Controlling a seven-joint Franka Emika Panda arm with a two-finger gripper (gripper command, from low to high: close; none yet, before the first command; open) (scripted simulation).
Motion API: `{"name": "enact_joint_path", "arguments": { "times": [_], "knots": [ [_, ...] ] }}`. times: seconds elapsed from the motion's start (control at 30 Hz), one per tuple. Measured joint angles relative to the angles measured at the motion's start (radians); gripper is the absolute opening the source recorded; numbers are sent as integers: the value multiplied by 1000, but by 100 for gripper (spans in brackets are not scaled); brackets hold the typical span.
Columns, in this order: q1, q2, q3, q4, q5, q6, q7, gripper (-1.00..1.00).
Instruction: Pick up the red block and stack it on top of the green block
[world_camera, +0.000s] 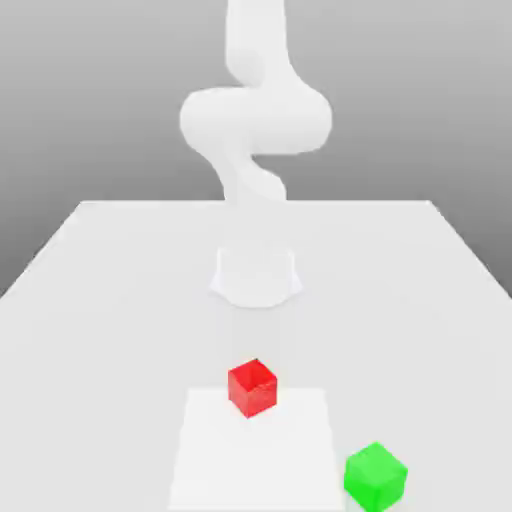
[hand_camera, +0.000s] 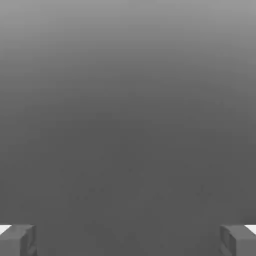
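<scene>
My gripper (hand_camera: 128, 240) is spread wide, holding nothing. Small glossy red cube (world_camera: 252, 387) sits on the smooth white table (world_camera: 100, 300); matte green cube (world_camera: 375, 477) sits apart, toward the exterior view's right.

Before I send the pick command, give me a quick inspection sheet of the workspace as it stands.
Surface: white table, with a lighter square patch near the front.
Job's things: red block on that patch; green block apart from it, toward the exterior view's right, nothing stacked.
Clutter: nothing seen.
Grippers: pincer open, nothing between its fingers.
Cables: nothing seen.
Surroundings: plain grey backdrop; white arm behind the blocks.
</scene>
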Motion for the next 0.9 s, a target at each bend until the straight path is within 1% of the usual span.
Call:
{"name": "enact_joint_path", "arguments": {
  "times": [0.3, 0.5, 0.57, 0.63, 0.7, 0.77, 0.8, 0.9],
  "knots": [
    [51, 261, -60, -284, -58, 211, -223, 0],
    [91, 460, -126, -493, -64, 369, -421, 0],
    [109, 578, -144, -544, -45, 459, -497, 0],
    [118, 707, -137, -560, 6, 560, -566, 0],
    [105, 794, -112, -556, 60, 631, -612, 0],
    [64, 870, -61, -547, 101, 695, -644, 0],
    [45, 902, -41, -543, 110, 722, -652, -100],
    [45, 902, -41, -543, 109, 722, -651, -100]
  ]
}}
